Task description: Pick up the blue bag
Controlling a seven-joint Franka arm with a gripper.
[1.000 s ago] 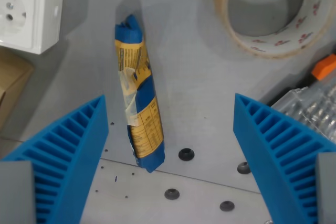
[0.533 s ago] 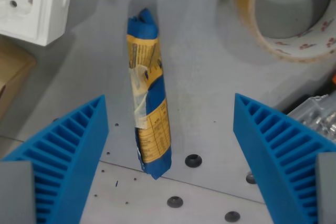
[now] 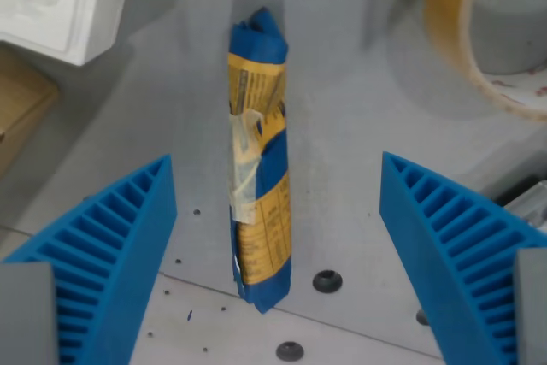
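My pincer (image 3: 275,237) is spread wide and holds nothing; the blue bag (image 3: 259,168) lies lengthwise on the grey counter (image 3: 359,143) between its fingers, nearer the wrist view's left; I judge it light, soft and crinkly, likely slippery; I'd close across its yellow-labelled middle, where the taped roll looks fullest, not the tapered ends.

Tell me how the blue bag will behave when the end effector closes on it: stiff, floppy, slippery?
The bag looks rolled tight and held by tape, so it probably stays fairly stiff. Its narrow rounded shape may roll sideways if one finger touches first. The wrapper looks like smooth film, so it might slip.
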